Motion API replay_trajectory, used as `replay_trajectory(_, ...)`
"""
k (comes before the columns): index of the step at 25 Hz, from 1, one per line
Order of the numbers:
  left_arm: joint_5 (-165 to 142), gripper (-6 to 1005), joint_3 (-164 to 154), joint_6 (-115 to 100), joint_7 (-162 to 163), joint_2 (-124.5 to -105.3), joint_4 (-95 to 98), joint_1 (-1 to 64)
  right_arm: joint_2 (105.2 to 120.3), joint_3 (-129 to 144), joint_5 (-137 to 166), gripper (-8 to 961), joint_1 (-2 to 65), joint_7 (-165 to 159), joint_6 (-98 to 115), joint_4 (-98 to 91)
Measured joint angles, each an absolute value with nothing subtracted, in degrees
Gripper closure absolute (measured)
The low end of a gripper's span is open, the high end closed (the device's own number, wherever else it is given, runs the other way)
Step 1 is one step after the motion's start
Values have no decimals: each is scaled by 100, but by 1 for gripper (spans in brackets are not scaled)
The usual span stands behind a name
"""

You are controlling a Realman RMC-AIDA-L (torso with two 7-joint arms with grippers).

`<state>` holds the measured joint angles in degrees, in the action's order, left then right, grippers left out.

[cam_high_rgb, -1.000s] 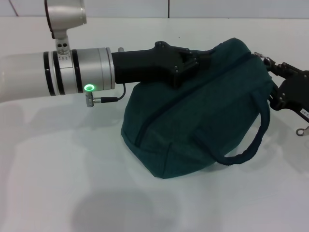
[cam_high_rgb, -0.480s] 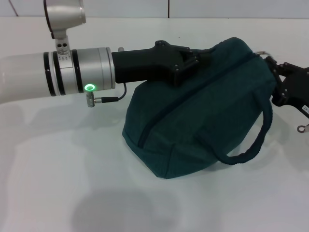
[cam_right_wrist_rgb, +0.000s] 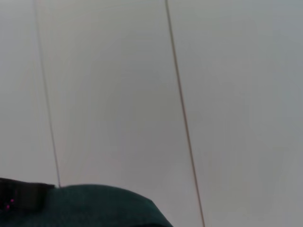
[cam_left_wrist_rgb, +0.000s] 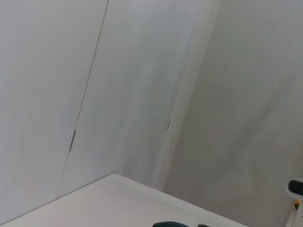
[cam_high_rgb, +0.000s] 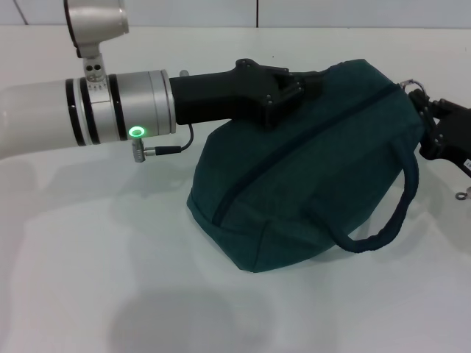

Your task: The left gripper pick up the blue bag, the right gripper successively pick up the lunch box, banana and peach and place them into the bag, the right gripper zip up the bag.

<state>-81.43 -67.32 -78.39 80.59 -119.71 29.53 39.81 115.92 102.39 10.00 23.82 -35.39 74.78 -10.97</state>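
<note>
Bag: a large dark teal-blue fabric bag, bulging and rounded, sat tilted on the white tabletop at the middle-right of the head view.
Bag surface: a dark zipper line ran diagonally across its upper face from the lower left corner up toward the right end — it looked closed along the visible stretch.
Handle: one padded loop handle hung down off the bag's right side, curving toward the front edge, with its lowest part close to the tabletop.
Bag base: the bottom seam faced the camera, folded into a blunt corner resting on the tabletop.
Left hand: black, reaching in from the left at the bag's upper left edge and touching the fabric; its fingers were against the cloth, clamped nearly shut.
Left arm: a thick silver and white forearm lay across the upper left of the head view, with a green ring light lit on its wrist.
Right hand: black, at the bag's right end beside a small metal ring — fingertips were clamped nearly shut.
Wrist views: the left showed mostly pale wall and tabletop; the right showed a hump of teal fabric low in the picture.
</note>
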Motion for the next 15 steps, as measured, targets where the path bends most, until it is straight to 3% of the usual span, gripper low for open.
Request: replay_trajectory(15, -8011, 963, -6693, -7839, 8052, -11960, 2933, 3961, 11548, 10298, 1440, 886, 2402, -4068, 6991, -1055)
